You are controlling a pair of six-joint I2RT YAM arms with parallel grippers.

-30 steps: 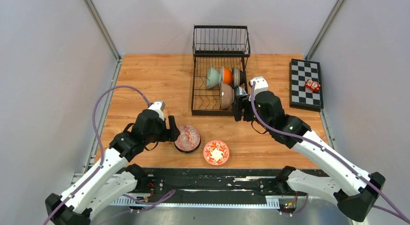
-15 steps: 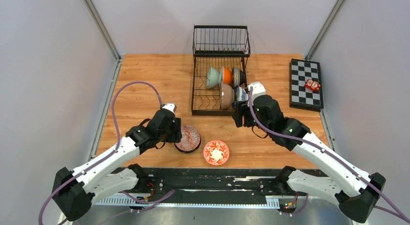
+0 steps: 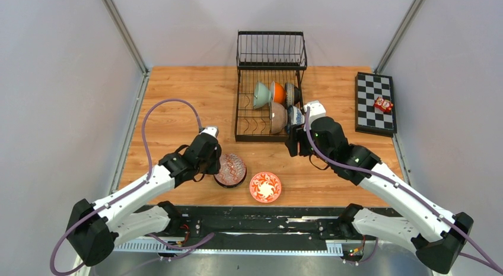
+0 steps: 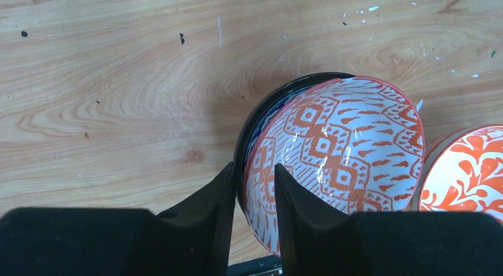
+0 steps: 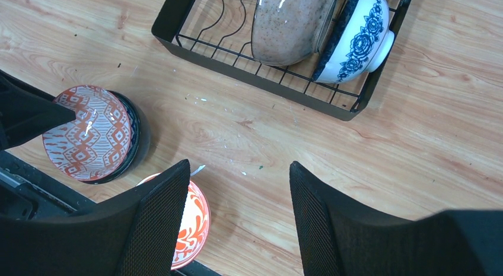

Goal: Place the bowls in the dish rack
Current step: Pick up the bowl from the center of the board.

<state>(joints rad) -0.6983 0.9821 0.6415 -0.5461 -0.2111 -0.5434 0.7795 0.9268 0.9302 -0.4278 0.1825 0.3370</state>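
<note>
A red-patterned bowl (image 3: 230, 169) (image 4: 344, 139) sits nested in a dark blue bowl (image 4: 261, 110) on the table's near side. My left gripper (image 3: 216, 163) (image 4: 255, 166) is closing on their left rims, one finger outside the dark bowl and one inside the patterned one. An orange-red floral bowl (image 3: 265, 187) (image 5: 193, 222) lies just to the right. The black wire dish rack (image 3: 249, 119) (image 5: 178, 35) holds several bowls on edge, among them a speckled brown one (image 5: 287, 24) and a blue-and-white floral one (image 5: 356, 38). By the rack's near right corner hovers my right gripper (image 3: 295, 139) (image 5: 237, 164), open and holding nothing.
A checkered board (image 3: 375, 102) with a small red toy (image 3: 383, 104) lies at the back right. Grey walls with metal posts enclose the table. The rack's raised basket (image 3: 271, 49) stands at the back.
My left arm has lowered slightly at the nested bowls and its jaws have narrowed onto their rims. The right gripper drew slightly back from the rack and then held still.
</note>
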